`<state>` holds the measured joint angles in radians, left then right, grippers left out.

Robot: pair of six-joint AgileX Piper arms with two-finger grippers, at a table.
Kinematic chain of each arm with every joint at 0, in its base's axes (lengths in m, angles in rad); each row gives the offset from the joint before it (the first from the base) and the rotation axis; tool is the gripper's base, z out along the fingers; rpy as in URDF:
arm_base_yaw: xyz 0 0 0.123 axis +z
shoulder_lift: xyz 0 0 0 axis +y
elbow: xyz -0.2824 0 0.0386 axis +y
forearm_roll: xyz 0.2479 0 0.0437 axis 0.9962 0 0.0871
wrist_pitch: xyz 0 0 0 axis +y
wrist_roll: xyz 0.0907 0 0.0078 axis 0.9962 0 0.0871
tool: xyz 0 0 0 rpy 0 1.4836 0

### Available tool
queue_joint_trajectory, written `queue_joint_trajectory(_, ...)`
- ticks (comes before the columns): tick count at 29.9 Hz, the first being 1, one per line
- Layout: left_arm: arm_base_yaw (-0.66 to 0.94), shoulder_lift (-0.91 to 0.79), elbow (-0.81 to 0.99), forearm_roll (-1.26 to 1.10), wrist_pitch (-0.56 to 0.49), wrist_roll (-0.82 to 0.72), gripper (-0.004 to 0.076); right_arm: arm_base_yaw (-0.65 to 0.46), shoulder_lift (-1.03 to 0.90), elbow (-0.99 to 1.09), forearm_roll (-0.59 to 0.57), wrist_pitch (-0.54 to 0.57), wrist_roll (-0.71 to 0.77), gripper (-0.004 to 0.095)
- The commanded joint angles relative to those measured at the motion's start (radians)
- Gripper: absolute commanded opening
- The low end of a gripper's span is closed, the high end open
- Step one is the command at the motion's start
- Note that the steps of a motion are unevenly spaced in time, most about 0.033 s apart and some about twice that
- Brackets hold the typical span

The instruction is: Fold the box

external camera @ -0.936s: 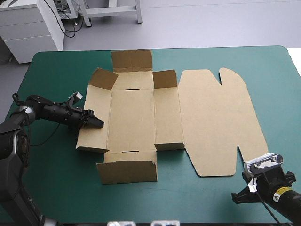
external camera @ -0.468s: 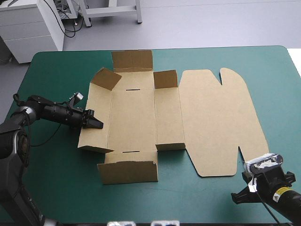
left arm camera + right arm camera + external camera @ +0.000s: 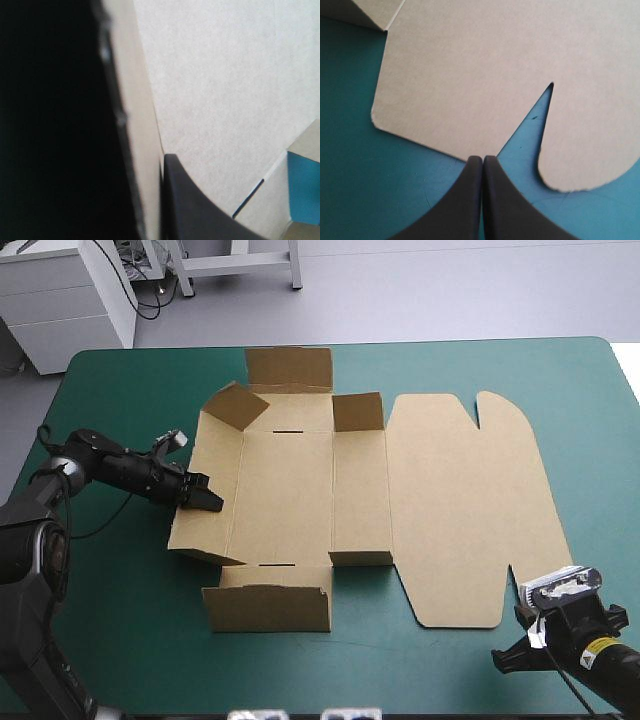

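Looks like an early step: lifting the left wall (image 3: pixel 205 455) of the brown box (image 3: pixel 285 490), mostly flat in the middle of the teal-green cover (image 3: pixel 120 390). Pinches that wall with the left gripper (image 3: pixel 212 502). Rests the right gripper (image 3: pixel 482 159), squeezed together, empty, by the lid (image 3: pixel 470 75). Next, likely needs tipping the wall upright.

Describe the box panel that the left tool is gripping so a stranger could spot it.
On the teal-green table lies an unfolded brown box, its broad lid toward the right. The panel is the long strip along the box's left edge. It alone is pinched in the left tool.
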<state>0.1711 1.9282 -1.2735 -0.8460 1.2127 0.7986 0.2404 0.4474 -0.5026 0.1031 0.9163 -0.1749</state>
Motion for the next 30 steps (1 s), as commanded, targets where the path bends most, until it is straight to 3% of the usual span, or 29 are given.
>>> queue_joint_trajectory(1, -0.07, -0.091, -0.102, 0.082, 0.082, 0.022, -0.0007, 0.0, 0.008, -0.024, 0.007, -0.057, -0.009, -0.0014)
queue_joint_trajectory(9, -0.232, -0.123, -0.446, 0.236, 0.076, -0.044, -0.0006, 0.0, 0.008, -0.024, 0.007, -0.057, -0.009, -0.0014)
queue_joint_trajectory(15, -0.422, -0.123, -0.655, 0.547, 0.077, -0.06, -0.0006, 0.0, 0.008, -0.024, 0.007, -0.073, -0.009, -0.0014)
queue_joint_trajectory(19, -0.548, -0.123, -0.716, 0.713, 0.058, -0.06, -0.0007, 0.0, 0.008, -0.024, 0.007, -0.105, -0.009, -0.0014)
queue_joint_trajectory(30, -0.768, -0.121, -0.721, 1.053, -0.134, -0.06, -0.0008, 0.0, 0.008, -0.024, 0.007, -0.103, -0.007, -0.0014)
